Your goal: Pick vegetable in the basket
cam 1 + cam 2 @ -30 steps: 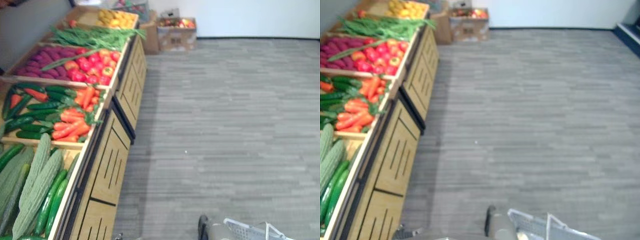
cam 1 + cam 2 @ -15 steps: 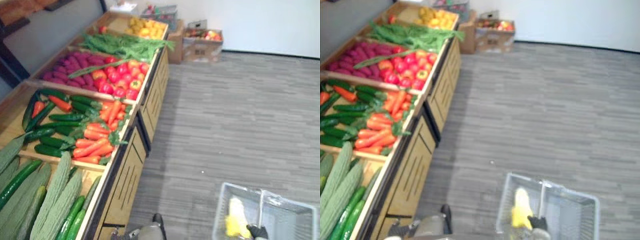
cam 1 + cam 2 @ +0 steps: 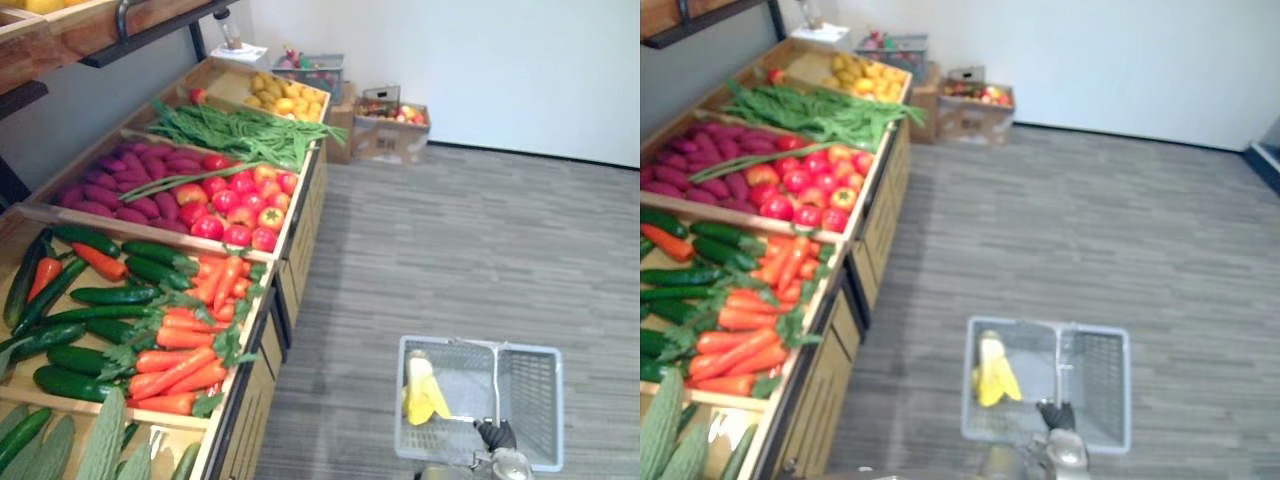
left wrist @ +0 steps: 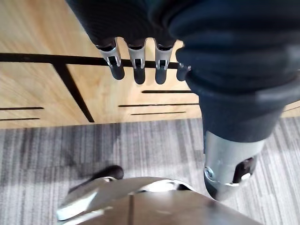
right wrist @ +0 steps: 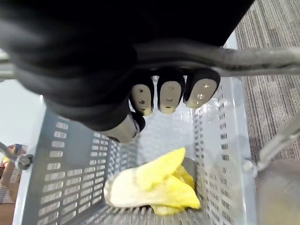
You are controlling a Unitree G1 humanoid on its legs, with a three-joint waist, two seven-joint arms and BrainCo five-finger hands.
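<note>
A grey plastic basket (image 3: 540, 352) hangs over the floor at the lower right. My right hand (image 3: 497, 436) is shut on its metal handle (image 5: 265, 59); in the right wrist view the fingers (image 5: 169, 96) curl round the bar. A small cabbage with a white stalk and yellow leaves lies in the basket's left half. On the wooden stand at the left lie orange carrots (image 3: 185, 345) and dark green cucumbers (image 3: 105, 297). My left hand (image 4: 136, 66) hangs beside the stand's wooden front with straight fingers, holding nothing.
Further back, the stand's bins hold red tomatoes (image 3: 235, 200), purple sweet potatoes (image 3: 125, 185), green beans (image 3: 240, 130) and yellow fruit (image 3: 280, 95). Pale bitter gourds (image 3: 100, 450) lie nearest. A cardboard box (image 3: 390, 128) stands by the white wall. Grey floor spreads to the right.
The whole picture has shifted, so the camera has moved. The basket with the cabbage now shows whole, with my right hand still on its handle.
</note>
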